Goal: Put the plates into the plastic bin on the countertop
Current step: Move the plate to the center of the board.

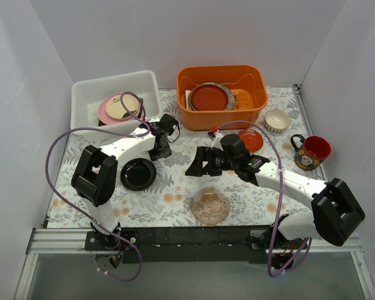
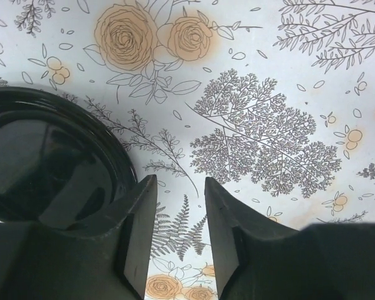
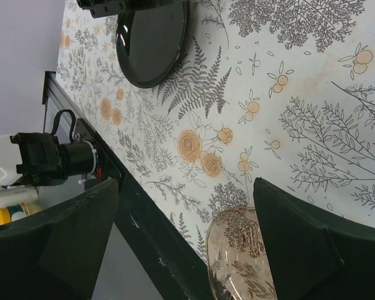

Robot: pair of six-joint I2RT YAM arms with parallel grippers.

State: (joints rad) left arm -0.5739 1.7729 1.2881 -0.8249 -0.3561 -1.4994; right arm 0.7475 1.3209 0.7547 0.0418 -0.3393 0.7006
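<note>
two plates lie stacked in the plastic bin [image 1: 87, 94] at the far left of the countertop [image 1: 175, 187]: a pink plate [image 1: 104, 112] with a cream plate [image 1: 117, 109] on top of it. three more plates sit out on the countertop, all flat and well apart from one another. the black plate [image 1: 138, 174] is on the near left, the clear pink glass plate [image 1: 210, 207] is near the front edge at the middle, and the small red plate [image 1: 253, 141] is just in front of the orange tub [image 1: 219, 115], partly hidden by the right arm.

the left gripper [image 2: 180, 182] hangs low over the countertop between the bin and the black plate. its fingers stand a little apart with only the leaf print showing between them, so it grips nothing. in the left wrist view the black plate's glossy rim is just beside the left finger; whether they touch cannot be told.

the right gripper [image 1: 199, 164] is over the middle of the countertop, its fingers spread wide and empty. in the right wrist view the glass plate's edge shows low between them.

the orange tub holds a red plate [image 1: 209, 98] among other dishes. a small cream bowl [image 1: 277, 120] and a red mug [image 1: 312, 152] stand on the right.
</note>
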